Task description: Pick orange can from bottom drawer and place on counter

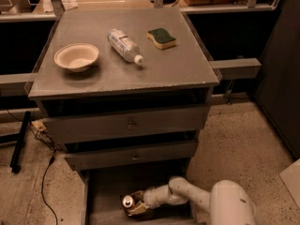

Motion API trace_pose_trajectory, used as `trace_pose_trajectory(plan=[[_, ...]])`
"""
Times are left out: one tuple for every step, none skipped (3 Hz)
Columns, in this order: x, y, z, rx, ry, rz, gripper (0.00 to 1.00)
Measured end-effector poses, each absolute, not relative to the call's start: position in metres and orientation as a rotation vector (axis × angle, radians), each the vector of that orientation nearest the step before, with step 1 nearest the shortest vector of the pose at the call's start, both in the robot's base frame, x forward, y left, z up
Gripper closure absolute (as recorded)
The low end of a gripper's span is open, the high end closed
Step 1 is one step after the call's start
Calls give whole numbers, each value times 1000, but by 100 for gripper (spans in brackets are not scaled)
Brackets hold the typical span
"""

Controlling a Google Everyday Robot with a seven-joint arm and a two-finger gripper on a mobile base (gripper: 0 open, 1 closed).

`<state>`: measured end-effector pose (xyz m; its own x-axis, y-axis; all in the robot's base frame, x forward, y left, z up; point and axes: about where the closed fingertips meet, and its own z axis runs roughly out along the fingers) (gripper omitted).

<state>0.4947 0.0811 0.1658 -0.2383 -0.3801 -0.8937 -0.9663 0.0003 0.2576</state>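
At the bottom of the frame, a white arm (187,196) reaches left from the round white robot body (232,205) in the lower right. The gripper (132,206) at its end is low in the bottom drawer (108,186), near the middle of the bottom edge. The can (127,201) is right there at the tip of the gripper, touching it. The can lies on its side, and its silver top faces left. I cannot tell if the gripper is clamped on the can or only set around it. The bottom drawer is pulled out, and its floor is flat, grey and dark.

Just above are 2 more grey drawers. The middle drawer (154,153) sticks out a little, and the top drawer (93,125) sits above it. Each has 1 small round knob in the middle.

A black cable (47,172) runs along the speckled floor (234,139) at the lower left.

Higher in the frame is the counter (164,69), a wide flat grey top. 3 things lie on it. A pale bowl (76,56) sits on the left. A clear bottle (123,45) lies on its side in the middle, with its white cap toward the front. A sponge (161,37), green on top and yellow below, lies to the right of the bottle, near the back. The 3 things do not touch each other.
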Motion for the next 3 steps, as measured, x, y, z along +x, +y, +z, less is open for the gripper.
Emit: trace_pose_trajectory(plan=[[498,77,196,-1362,1679,1204,100],[496,73,222,-1356,1690,1181,100],[493,67,262,-1375,1690,1148,100]])
